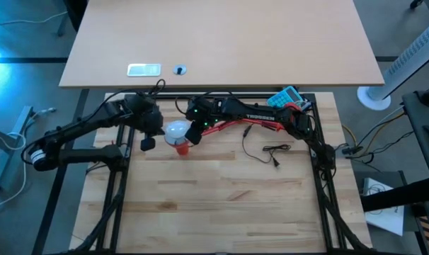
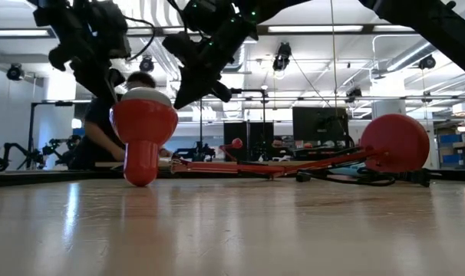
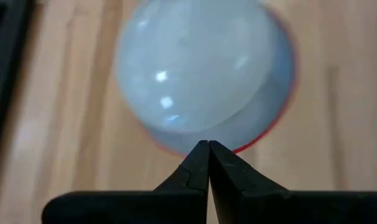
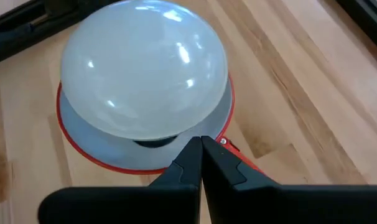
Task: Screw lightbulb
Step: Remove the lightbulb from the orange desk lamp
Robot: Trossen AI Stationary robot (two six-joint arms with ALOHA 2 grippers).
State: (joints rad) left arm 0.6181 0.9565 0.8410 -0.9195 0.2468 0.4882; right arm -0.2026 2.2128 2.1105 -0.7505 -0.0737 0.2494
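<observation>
The white lightbulb sits dome up in the red lamp shade, which stands on its narrow end on the wooden table. The dome shows large in the left wrist view and the right wrist view, with the shade's red rim around it. My left gripper is shut, its tips at the shade's left rim. My right gripper is shut, its tips at the shade's right rim. The bulb's screw base is hidden inside the shade. My left gripper's shut fingertips slant down beside the shade's rim from the table's left; I cannot tell whether they touch it. My right gripper's shut fingertips slant down at the shade's rim from the right; I cannot tell whether they touch it or the bulb.
The lamp's red arm runs toward the far right, to its round red base. A teal object lies at the far right corner, a black cable right of centre. A person stands behind the table.
</observation>
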